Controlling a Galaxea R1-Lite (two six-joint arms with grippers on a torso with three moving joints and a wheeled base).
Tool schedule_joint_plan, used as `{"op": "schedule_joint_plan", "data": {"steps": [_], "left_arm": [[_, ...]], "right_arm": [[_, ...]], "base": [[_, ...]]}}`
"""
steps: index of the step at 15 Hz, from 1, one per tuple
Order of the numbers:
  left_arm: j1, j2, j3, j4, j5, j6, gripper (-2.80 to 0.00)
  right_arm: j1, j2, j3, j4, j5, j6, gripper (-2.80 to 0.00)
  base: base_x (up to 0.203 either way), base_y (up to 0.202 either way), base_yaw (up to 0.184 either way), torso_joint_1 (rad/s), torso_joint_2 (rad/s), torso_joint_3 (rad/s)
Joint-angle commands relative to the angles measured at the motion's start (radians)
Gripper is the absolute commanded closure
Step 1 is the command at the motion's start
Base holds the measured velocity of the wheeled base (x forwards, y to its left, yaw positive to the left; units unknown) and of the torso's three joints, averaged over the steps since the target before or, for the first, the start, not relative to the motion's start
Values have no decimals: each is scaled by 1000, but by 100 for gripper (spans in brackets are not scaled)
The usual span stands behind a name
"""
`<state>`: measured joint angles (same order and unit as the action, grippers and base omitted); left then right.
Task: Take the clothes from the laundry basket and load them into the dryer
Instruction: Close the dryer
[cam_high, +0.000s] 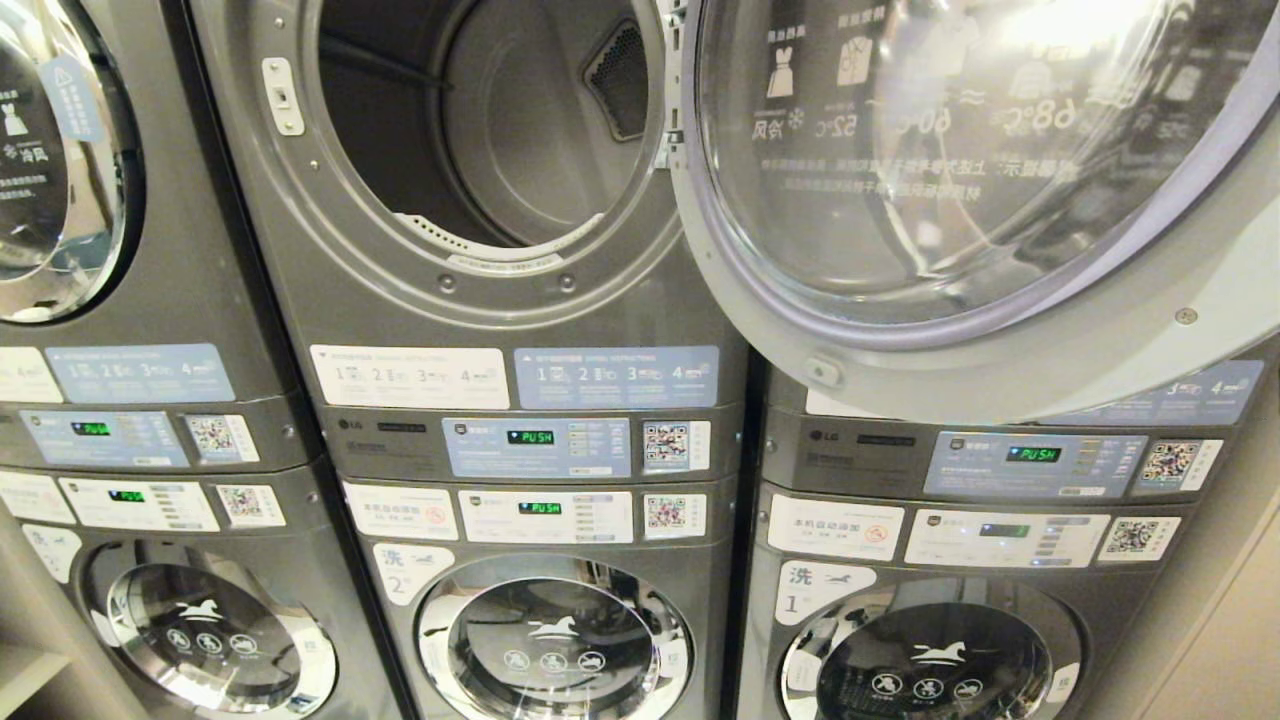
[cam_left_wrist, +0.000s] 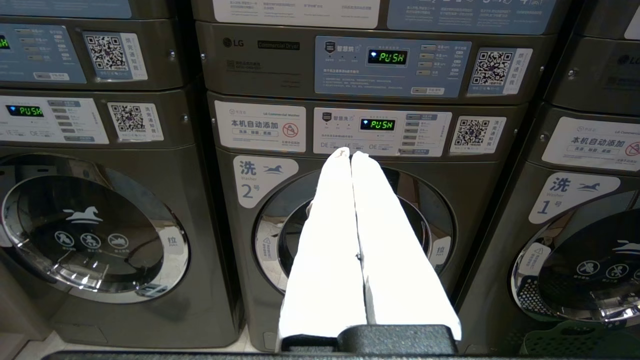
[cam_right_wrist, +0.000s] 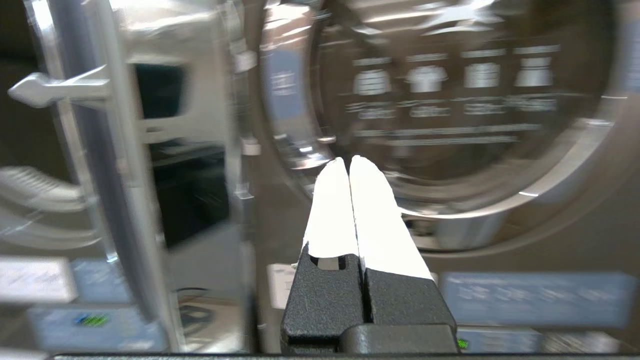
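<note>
The middle dryer (cam_high: 480, 120) stands open, and what shows of its dark drum holds no clothes. Its round glass door (cam_high: 950, 180) is swung out to the right. Neither gripper shows in the head view. My left gripper (cam_left_wrist: 350, 154) is shut on nothing, its white fingers pointing at washer number 2 (cam_left_wrist: 350, 225) below the dryer. A corner of the dark green mesh laundry basket (cam_left_wrist: 555, 342) shows low on the floor by washer number 1. My right gripper (cam_right_wrist: 348, 160) is shut and empty, held up before a round glass door (cam_right_wrist: 450, 100). No clothes are in view.
Stacked grey machines fill the wall: dryers above, washers below with closed doors (cam_high: 555, 640). Control panels (cam_high: 535, 447) read PUSH. A door edge with a latch hook (cam_right_wrist: 35, 90) stands close to my right gripper. The open door overhangs the right-hand stack.
</note>
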<state>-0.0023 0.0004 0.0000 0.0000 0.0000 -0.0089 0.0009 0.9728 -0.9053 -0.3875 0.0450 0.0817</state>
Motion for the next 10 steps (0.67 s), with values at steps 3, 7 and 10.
{"op": "schedule_joint_plan", "data": {"steps": [3, 7, 10], "left_arm": [[0, -2, 1, 0, 0, 0, 0], [1, -2, 0, 0, 1, 0, 0], [0, -2, 1, 0, 0, 0, 0]], "right_arm": [[8, 30, 5, -8, 174, 0, 0], [87, -128, 25, 9, 696, -1, 0], [96, -257, -12, 244, 874, 109, 0]], "base": [[0, 0, 0, 0, 0, 0], [0, 0, 0, 0, 0, 0], [0, 0, 0, 0, 0, 0]]}}
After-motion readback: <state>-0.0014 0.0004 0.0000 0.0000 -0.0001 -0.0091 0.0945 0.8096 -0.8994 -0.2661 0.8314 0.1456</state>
